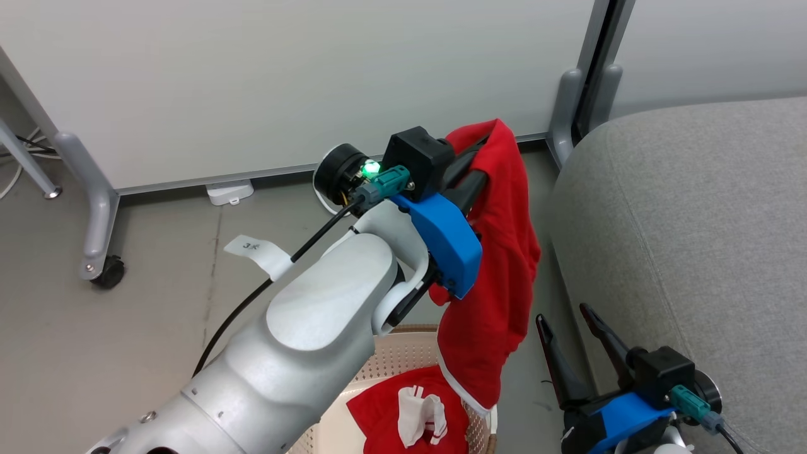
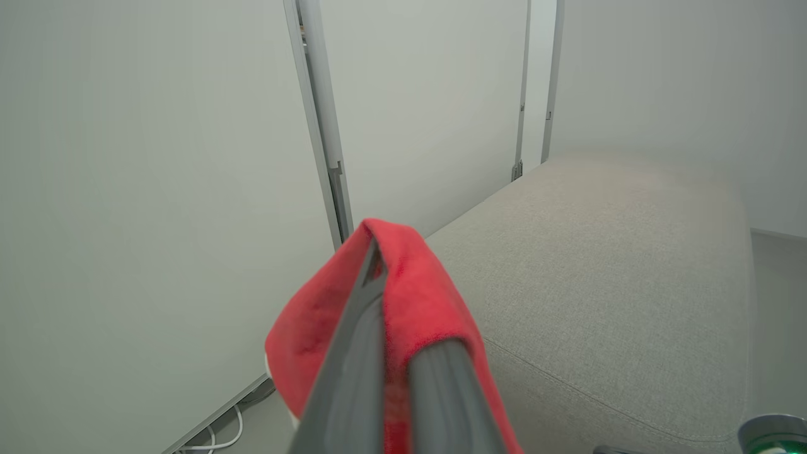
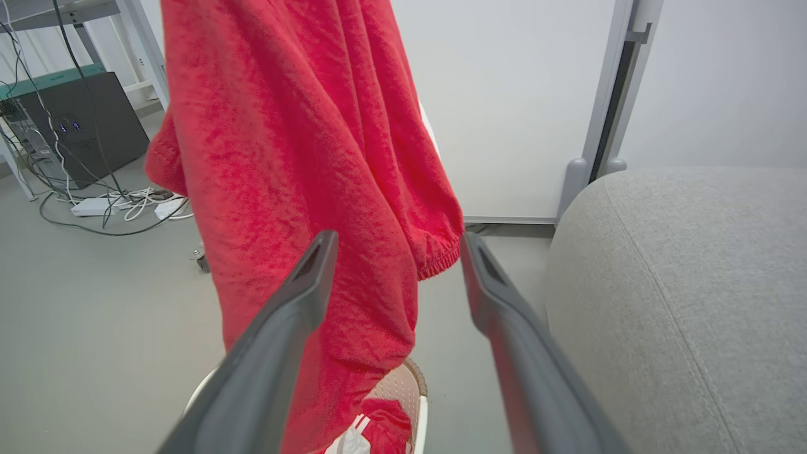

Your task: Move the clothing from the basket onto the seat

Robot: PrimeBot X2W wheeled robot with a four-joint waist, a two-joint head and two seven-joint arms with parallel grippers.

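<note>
My left gripper (image 1: 482,148) is raised and shut on a red garment (image 1: 498,284), which hangs down from the fingers over the basket's right rim, just left of the seat. In the left wrist view the red cloth (image 2: 416,302) drapes over the closed left gripper (image 2: 381,271). The cream basket (image 1: 397,356) sits below, holding a second red garment (image 1: 384,410) with a white striped part. My right gripper (image 1: 563,315) stands open and empty, low between the basket and the grey seat (image 1: 693,252). From the right wrist, the hanging garment (image 3: 296,157) is just beyond the right gripper (image 3: 397,243).
White partition panels stand behind, with grey posts and a caster foot (image 1: 101,265) on the left. A white box (image 1: 230,191) lies at the wall's base. A dark case (image 3: 88,120) and loose cables (image 3: 120,208) sit on the floor farther left.
</note>
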